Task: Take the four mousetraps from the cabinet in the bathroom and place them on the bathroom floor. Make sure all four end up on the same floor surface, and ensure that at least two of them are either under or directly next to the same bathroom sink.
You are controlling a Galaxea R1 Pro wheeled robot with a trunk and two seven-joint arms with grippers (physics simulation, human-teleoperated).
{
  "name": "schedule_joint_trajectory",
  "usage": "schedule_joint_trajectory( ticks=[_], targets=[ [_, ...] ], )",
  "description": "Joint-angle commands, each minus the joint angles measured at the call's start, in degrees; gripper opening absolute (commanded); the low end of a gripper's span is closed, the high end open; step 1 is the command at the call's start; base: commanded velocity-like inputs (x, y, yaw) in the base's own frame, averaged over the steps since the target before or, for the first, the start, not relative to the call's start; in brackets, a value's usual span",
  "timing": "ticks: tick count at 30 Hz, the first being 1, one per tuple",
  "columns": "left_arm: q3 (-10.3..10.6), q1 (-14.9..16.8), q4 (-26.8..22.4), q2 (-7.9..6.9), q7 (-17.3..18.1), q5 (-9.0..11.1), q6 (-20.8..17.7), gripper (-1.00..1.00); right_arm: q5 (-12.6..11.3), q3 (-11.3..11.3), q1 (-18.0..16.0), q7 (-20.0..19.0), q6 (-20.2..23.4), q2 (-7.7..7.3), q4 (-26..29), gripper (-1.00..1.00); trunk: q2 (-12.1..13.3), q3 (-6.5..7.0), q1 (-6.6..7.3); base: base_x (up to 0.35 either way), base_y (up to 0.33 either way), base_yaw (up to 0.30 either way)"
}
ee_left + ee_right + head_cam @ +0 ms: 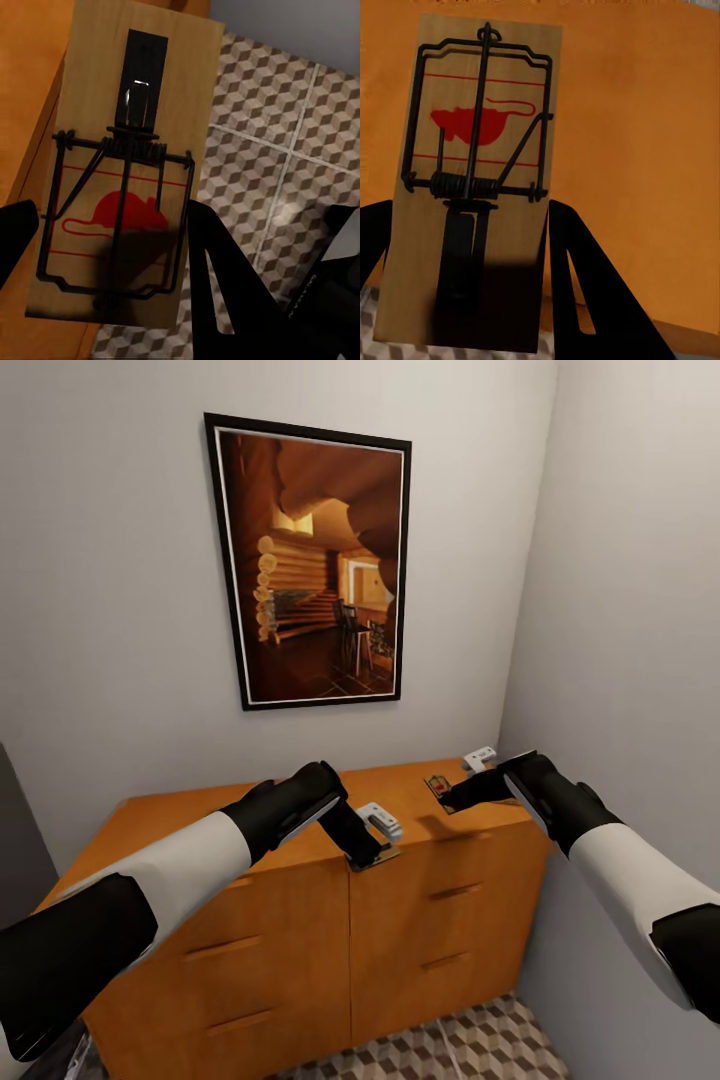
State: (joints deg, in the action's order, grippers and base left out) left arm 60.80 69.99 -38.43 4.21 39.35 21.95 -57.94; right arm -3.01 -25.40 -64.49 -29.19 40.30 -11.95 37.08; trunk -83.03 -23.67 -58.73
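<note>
In the head view both arms reach over the orange cabinet [300, 920] in the lower half of the frame, under a framed picture [312, 565] on the wall; the left gripper [366, 850] sits at the cabinet's front edge near centre with a mousetrap [377, 856] at its tip, jutting past the edge, while the right gripper [462, 792] comes in from the right with a second mousetrap [438, 788] at its tip. Two pale clip-like shapes are parts of the grippers. Patterned bathroom floor [470, 1045] shows at the bottom. In the left wrist view the gripper's fingers [217, 277] straddle the trap [131, 165], which overhangs the tiles [285, 150], probably dragged out so its sides could be gripped; it looks pinched. In the right wrist view the fingers [585, 285] hold the other trap [480, 180] above the cabinet top [645, 150].
</note>
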Motion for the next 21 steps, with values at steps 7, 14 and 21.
schedule_joint_trajectory(
  ticks=[7, 14, 21],
  targets=[
    [-6.6, 0.1, 0.0, -0.38, 0.1, -0.2, 0.0, -1.00, -0.4, -0.3, -0.1, 0.1, 0.3, -0.03, 0.1, -1.00, 0.0, -0.07, 0.00, 0.000, 0.000, 0.263],
    [-13.7, 0.1, -0.3, -0.52, -1.4, -0.4, 0.0, -1.00, -0.4, -0.3, 0.0, 0.1, 0.3, 0.07, 0.1, -1.00, 0.0, -0.07, 0.00, 0.000, 0.000, 0.291],
    [-14.3, 0.1, -0.2, -0.52, -1.8, -0.4, 0.1, -1.00, -0.3, -0.3, 0.4, 0.1, 0.3, 0.09, 0.1, -1.00, 0.0, -0.07, 0.00, 0.000, 0.000, 0.219]
  ],
)
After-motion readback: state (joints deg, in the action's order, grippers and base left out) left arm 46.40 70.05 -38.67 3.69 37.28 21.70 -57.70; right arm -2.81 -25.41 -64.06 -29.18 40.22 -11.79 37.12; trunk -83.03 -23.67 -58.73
